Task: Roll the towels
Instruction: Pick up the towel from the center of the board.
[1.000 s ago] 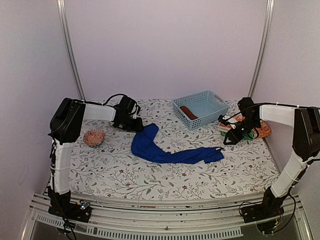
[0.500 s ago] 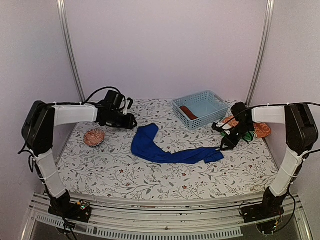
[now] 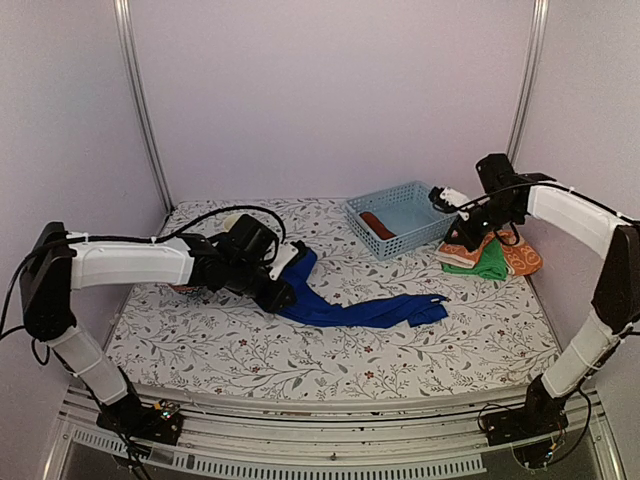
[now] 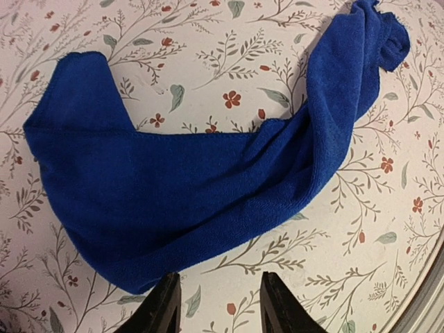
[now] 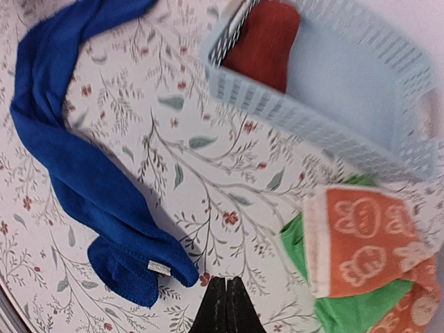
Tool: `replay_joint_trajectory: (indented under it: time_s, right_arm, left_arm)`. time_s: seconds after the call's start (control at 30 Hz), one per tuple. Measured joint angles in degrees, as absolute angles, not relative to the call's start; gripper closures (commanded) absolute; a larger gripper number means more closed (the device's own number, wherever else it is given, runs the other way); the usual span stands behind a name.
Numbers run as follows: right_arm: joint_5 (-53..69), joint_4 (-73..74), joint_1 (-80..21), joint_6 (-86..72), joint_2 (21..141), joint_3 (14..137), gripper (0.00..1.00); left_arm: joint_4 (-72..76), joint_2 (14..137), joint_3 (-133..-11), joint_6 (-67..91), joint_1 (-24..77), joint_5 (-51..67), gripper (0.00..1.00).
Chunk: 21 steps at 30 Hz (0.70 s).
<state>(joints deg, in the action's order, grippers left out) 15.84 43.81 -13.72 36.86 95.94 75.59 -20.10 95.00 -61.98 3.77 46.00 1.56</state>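
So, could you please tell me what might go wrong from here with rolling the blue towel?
1. The blue towel lies twisted in a long bunched strip, so any roll may come out lopsided.
2. The left tool hovers open at the wide end; it might pinch only one layer.
3. The right tool is shut and raised by the basket, so nothing pins the far end and the towel could drag.

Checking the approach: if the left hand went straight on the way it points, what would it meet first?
Probably the blue towel: its near edge lies just ahead of the open left hand. Depth is unclear, so it might touch the flowered table cover first.
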Motion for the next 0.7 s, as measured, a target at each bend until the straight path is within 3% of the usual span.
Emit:
replay_joint_trajectory:
  time_s: [0.1,0.17,0.3,0.53,0.7]
  right_arm:
    - [17.7,43.6,-13.7,36.5,87.2,80.1,0.62]
    - [17.7,42.1,-13.7,37.0,81.0,79.8,0.55]
    - [14.4,39.4,-13.7,38.9,77.9,73.8,0.55]
    - [7.2,37.0,-11.8,42.5,88.3,58.4,0.56]
    - [5.9,35.3,-11.7,44.5,89.9,55.7,0.56]
  left_arm:
    - [-19.7,91.0,-59.1,2.5,46.2,1.5,0.59]
    - [-19.5,89.8,-58.7,1.8,46.4,1.5,0.59]
    - [-18.6,89.5,-58.6,1.5,47.4,1.3,0.59]
    - [-16.0,89.5,-56.1,2.0,48.4,1.3,0.59]
    - [-15.2,89.5,-55.2,2.3,48.6,1.3,0.58]
